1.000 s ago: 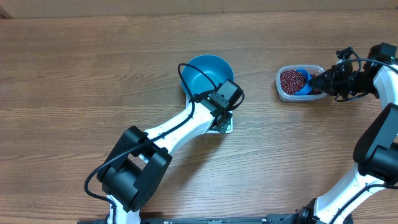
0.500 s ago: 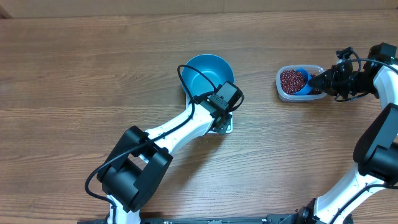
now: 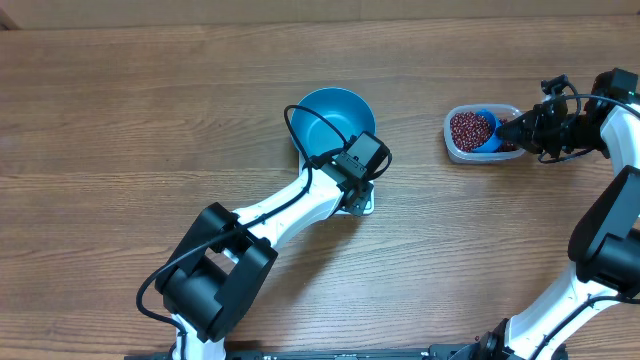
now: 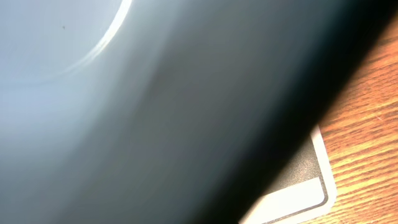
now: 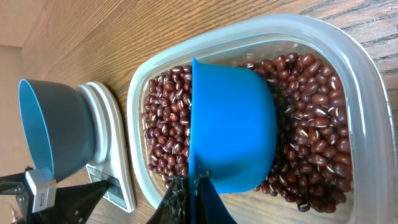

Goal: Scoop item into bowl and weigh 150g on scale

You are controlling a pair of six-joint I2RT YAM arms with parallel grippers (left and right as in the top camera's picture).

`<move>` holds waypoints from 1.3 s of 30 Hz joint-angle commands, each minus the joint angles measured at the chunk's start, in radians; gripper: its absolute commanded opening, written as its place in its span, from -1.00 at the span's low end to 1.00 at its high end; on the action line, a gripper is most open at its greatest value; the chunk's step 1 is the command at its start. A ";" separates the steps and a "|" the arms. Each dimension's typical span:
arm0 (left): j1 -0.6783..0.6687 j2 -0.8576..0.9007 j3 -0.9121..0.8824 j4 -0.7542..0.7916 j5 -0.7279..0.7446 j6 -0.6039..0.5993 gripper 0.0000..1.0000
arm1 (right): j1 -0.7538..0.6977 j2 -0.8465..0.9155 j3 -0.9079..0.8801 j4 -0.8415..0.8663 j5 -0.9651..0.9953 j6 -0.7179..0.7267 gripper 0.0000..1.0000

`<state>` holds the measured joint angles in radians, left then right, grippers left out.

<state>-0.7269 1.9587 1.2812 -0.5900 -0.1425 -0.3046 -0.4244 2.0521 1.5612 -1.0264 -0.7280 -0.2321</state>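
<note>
The right gripper (image 5: 194,198) is clamped on the handle of the blue scoop (image 5: 233,124), whose cup lies just ahead of its fingers, on the beans (image 5: 311,137) in the clear tub (image 5: 367,74). We see the blue bowl (image 3: 330,115), on the scale (image 4: 305,186), just beyond the left gripper (image 3: 358,162), whose jaws are together

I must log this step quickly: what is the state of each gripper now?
Left gripper: closed, at the scale's front panel.
Right gripper: closed on the blue scoop handle.
</note>
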 commanded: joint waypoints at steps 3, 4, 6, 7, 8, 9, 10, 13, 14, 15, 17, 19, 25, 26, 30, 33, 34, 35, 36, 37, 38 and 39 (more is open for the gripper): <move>-0.002 0.016 -0.037 0.000 0.010 -0.019 -0.92 | 0.031 0.038 -0.035 0.027 0.103 0.000 -0.92; -0.001 0.016 -0.037 -0.001 0.008 -0.026 -0.92 | 0.031 0.038 -0.035 0.027 0.103 0.000 -0.92; 0.000 0.016 -0.041 -0.001 0.008 -0.026 -0.92 | 0.031 0.038 -0.035 0.027 0.103 0.000 -0.92; 0.000 0.016 -0.045 0.000 0.008 -0.026 -0.91 | 0.031 0.038 -0.035 0.027 0.103 0.000 -0.92; 0.000 0.016 -0.048 0.001 0.008 -0.027 -0.91 | 0.031 0.038 -0.035 0.027 0.103 0.000 -0.92; 0.000 0.016 -0.049 0.000 0.006 -0.033 -0.92 | 0.031 0.038 -0.035 0.027 0.103 0.000 -0.92; 0.000 0.016 -0.049 0.000 0.005 -0.033 -0.91 | 0.031 0.038 -0.035 0.027 0.103 0.000 -0.92; 0.000 0.016 -0.049 0.000 0.005 -0.033 -0.92 | 0.031 0.038 -0.035 0.027 0.103 0.000 -0.92; 0.000 0.016 -0.049 0.000 0.005 -0.033 -0.91 | 0.031 0.038 -0.035 0.027 0.103 0.000 -0.92; 0.000 0.016 -0.049 0.003 0.005 -0.032 -0.91 | 0.031 0.038 -0.035 0.027 0.103 0.000 -0.92; 0.000 0.016 -0.046 0.010 0.005 -0.026 -0.91 | 0.031 0.038 -0.035 0.027 0.103 0.000 -0.92; 0.000 0.014 -0.034 0.009 0.005 -0.020 -0.92 | 0.031 0.038 -0.035 0.026 0.103 0.000 -0.92; 0.000 -0.025 0.006 0.003 0.029 -0.021 -0.91 | 0.031 0.038 -0.035 0.026 0.103 0.000 -0.92; 0.000 -0.034 0.013 0.002 0.029 -0.021 -0.91 | 0.031 0.038 -0.035 0.026 0.103 0.000 -0.92; 0.000 -0.081 0.035 -0.012 0.029 -0.021 -0.91 | 0.031 0.038 -0.035 0.026 0.103 0.000 -0.92; 0.000 -0.121 0.042 -0.020 0.032 -0.021 -0.92 | 0.031 0.038 -0.035 0.027 0.103 0.000 -0.92; 0.000 -0.135 0.044 -0.024 0.032 -0.021 -0.91 | 0.031 0.038 -0.035 0.027 0.103 0.000 -0.92; 0.000 -0.150 0.044 -0.028 0.032 -0.021 -0.91 | 0.031 0.038 -0.035 0.027 0.103 0.000 -0.92; 0.000 -0.165 0.044 -0.034 0.032 -0.021 -0.92 | 0.031 0.038 -0.035 0.027 0.103 0.000 -0.92; 0.000 -0.181 0.044 -0.040 0.032 -0.021 -0.92 | 0.031 0.038 -0.035 0.027 0.103 0.000 -0.92; 0.000 -0.195 0.044 -0.044 0.032 -0.021 -0.92 | 0.031 0.038 -0.035 0.027 0.103 0.000 -0.92; 0.000 -0.209 0.044 -0.049 0.032 -0.021 -0.91 | 0.031 0.038 -0.035 0.027 0.103 0.000 -0.92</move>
<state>-0.7269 1.8153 1.2991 -0.6285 -0.1230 -0.3161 -0.4244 2.0521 1.5612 -1.0248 -0.7273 -0.2321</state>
